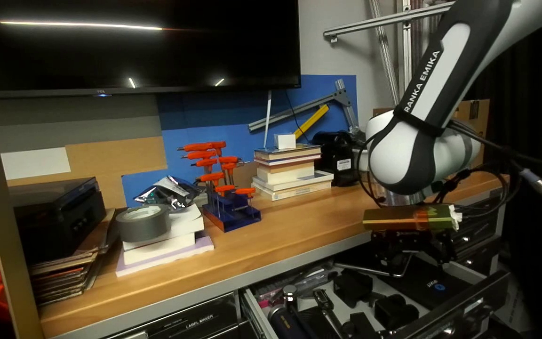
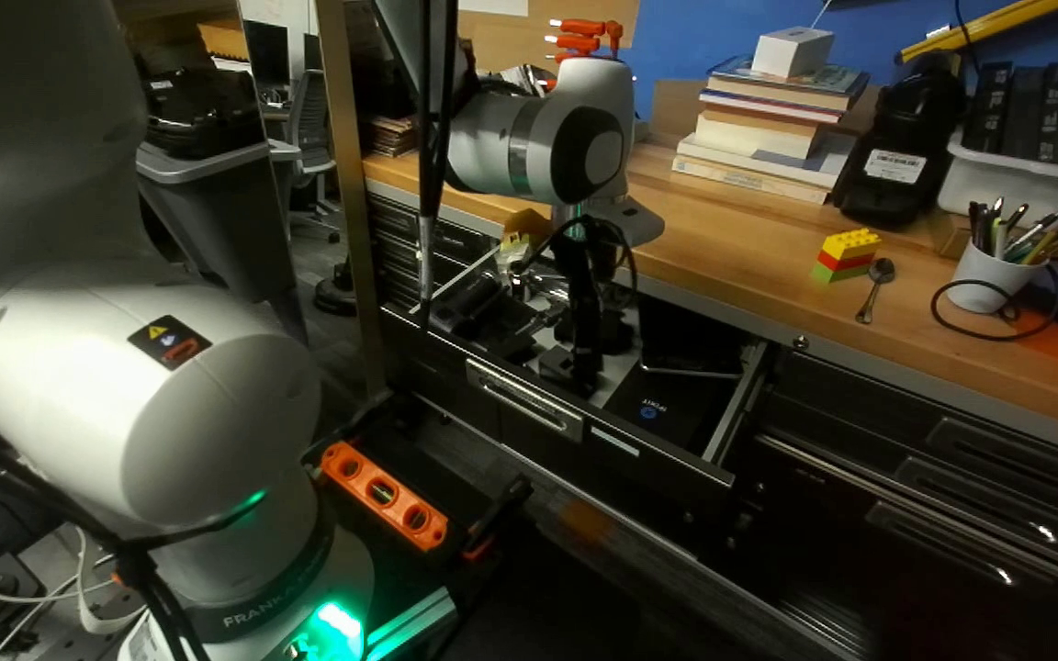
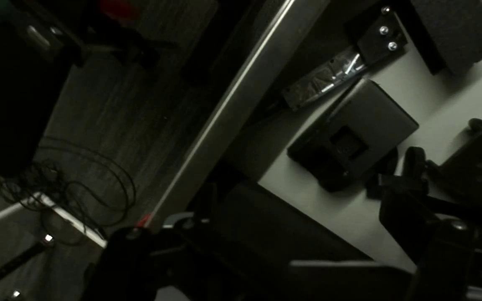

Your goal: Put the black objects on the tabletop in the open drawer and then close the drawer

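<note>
The drawer (image 1: 480,301) is open below the tabletop (image 1: 299,223); both exterior views show the drawer (image 2: 658,459) and tabletop (image 2: 731,243). Small black blocks lie inside the drawer, including one (image 1: 353,285) and another (image 1: 395,310). In the wrist view, a black block with a square recess (image 3: 375,121) lies on the pale drawer floor. No small black block shows on the visible tabletop. My gripper (image 1: 414,256) points down above the drawer. In the wrist view, its fingers (image 3: 306,196) are spread apart with nothing seen between them; they look very dark.
A dark flat case (image 1: 433,285), a silver-edged tablet (image 1: 402,268) and a caliper (image 1: 325,301) also lie in the drawer. Books (image 1: 290,174), a hex-key stand (image 1: 231,212), toy bricks (image 2: 846,257), a spoon (image 2: 873,289) and a pen cup (image 2: 993,275) stand on the tabletop.
</note>
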Action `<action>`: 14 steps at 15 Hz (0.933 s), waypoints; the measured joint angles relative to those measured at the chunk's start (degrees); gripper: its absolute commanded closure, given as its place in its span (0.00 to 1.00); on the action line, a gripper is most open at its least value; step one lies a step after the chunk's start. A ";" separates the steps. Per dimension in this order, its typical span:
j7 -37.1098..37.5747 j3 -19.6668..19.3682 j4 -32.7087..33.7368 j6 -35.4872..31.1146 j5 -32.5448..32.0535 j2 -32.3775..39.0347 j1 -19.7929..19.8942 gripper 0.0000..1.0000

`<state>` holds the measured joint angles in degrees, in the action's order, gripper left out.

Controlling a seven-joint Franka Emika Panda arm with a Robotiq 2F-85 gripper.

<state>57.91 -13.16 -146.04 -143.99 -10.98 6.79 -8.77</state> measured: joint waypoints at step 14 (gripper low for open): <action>4.47 6.56 -10.72 -6.23 24.39 -0.46 8.82 0.00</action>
<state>62.38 -6.60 -156.76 -150.22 13.41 6.33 0.05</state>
